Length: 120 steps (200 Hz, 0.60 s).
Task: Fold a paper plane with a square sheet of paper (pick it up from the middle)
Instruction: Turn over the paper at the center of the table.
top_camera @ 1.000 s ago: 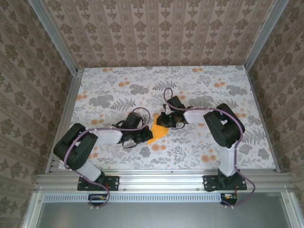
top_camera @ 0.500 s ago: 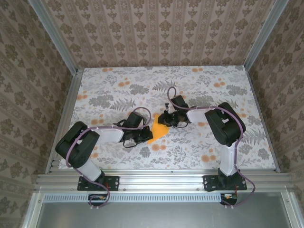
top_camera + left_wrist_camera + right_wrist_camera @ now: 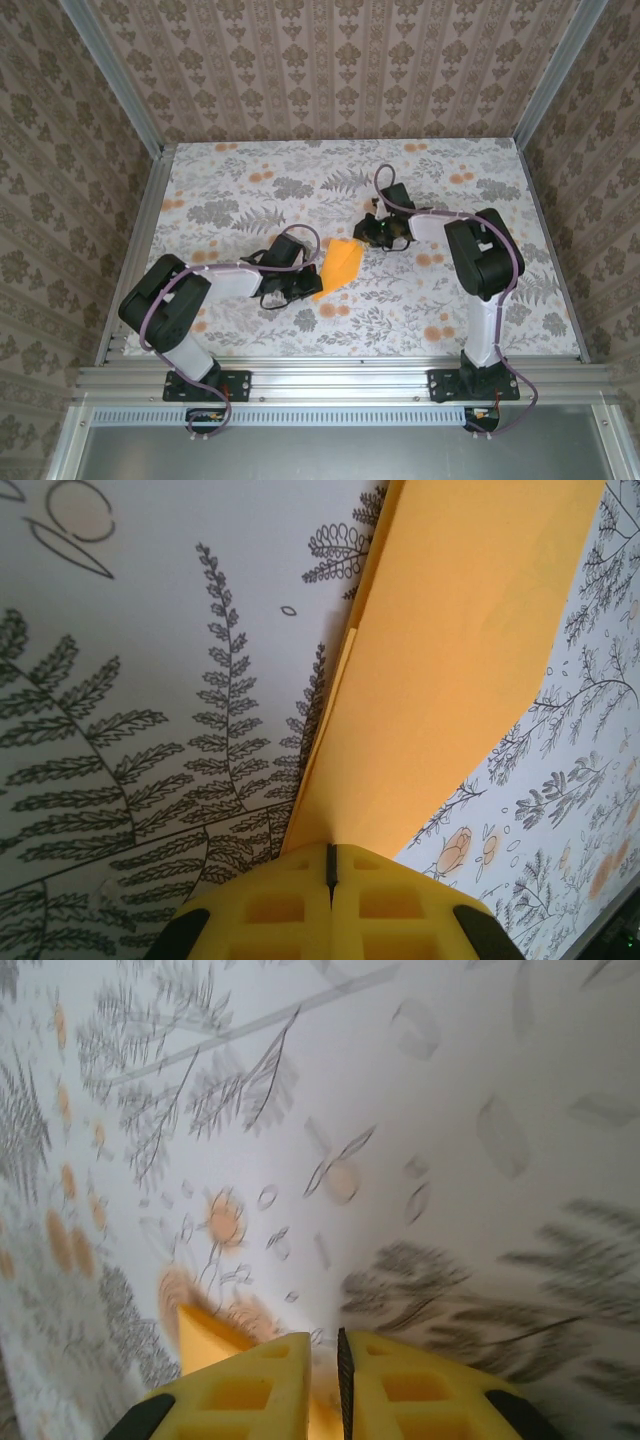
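The square sheet of paper [image 3: 342, 265] is a folded orange piece lying mid-table, its long creased face [image 3: 450, 680] running away from my left fingers. My left gripper [image 3: 305, 283] sits at the sheet's near-left corner, and the left wrist view shows that gripper [image 3: 330, 855] shut on the paper's edge. My right gripper [image 3: 372, 233] hovers just beyond the sheet's far-right corner. In the right wrist view this gripper [image 3: 325, 1345] has a narrow gap between its jaws with nothing in it. One orange paper corner [image 3: 200, 1332] peeks out beside its left finger.
The table [image 3: 230, 190] carries a grey fern and orange flower print. Metal rails [image 3: 150, 200] and patterned walls close it in on three sides. Both arms lie low over the middle.
My right gripper has pulled back from the paper toward the far right, uncovering the sheet's far corner. The left gripper has stayed put, still shut on the paper.
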{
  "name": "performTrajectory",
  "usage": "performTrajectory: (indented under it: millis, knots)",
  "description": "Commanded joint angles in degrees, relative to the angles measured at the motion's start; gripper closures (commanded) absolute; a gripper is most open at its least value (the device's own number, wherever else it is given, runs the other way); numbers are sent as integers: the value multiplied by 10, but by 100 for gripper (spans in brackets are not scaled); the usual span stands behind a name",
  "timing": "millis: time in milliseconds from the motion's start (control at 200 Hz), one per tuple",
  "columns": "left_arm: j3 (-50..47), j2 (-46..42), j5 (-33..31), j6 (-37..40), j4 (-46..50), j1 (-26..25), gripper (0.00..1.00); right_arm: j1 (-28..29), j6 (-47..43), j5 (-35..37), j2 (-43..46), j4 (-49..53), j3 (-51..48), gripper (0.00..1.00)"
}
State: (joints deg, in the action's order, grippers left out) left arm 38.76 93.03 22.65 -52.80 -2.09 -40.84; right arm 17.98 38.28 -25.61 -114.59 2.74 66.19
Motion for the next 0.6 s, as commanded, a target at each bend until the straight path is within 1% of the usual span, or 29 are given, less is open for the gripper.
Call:
performTrajectory:
  millis: [0,85,170,270,325,450,595]
  knots:
    - [-3,22,-12,20,90,-6,98,-3,-38,42,38,53,16,81]
    - [10,18,-6,20,88,-5,96,-3,-40,28,59,56,5,78]
    - [30,4,3,22,76,-5,91,2,-37,22,88,52,-21,74]
    - [59,-23,-2,35,78,-6,81,13,-36,32,125,51,-59,66]
    - [72,-35,-12,46,86,-6,74,19,-33,35,141,50,-77,62]
    - [89,-49,-47,73,114,-3,62,32,-16,34,166,43,-110,56]
    - [91,-44,-58,76,116,7,57,51,20,4,156,2,-122,53]
